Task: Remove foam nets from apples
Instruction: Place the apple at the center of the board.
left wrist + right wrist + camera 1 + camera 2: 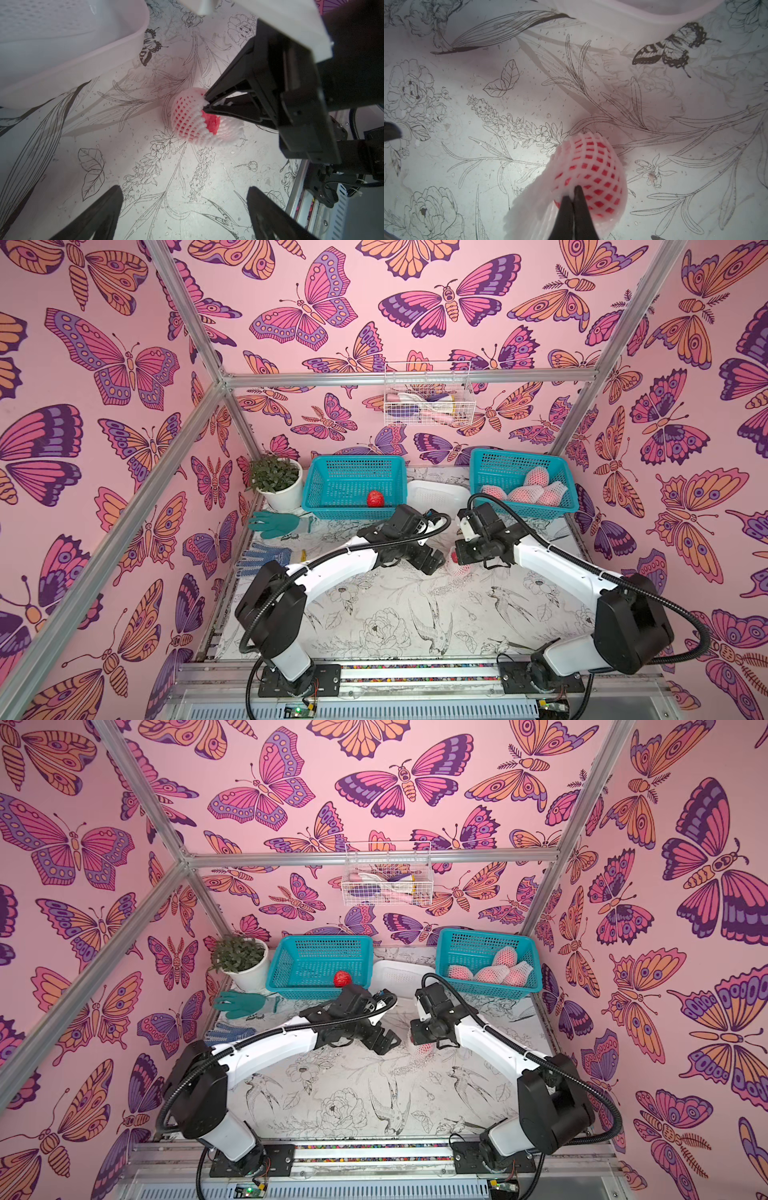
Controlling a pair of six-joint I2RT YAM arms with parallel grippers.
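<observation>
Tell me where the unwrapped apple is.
In both top views the bare apple lies alone in the left teal basket, near its front wall, just behind the left arm.

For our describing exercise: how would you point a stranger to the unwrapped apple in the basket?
At the back of the table stand two teal baskets; take the basket next to the potted plant. A single apple lies near its front wall. It is bare and bright red, while the apples in the other basket look pale pink under white foam nets.
</observation>
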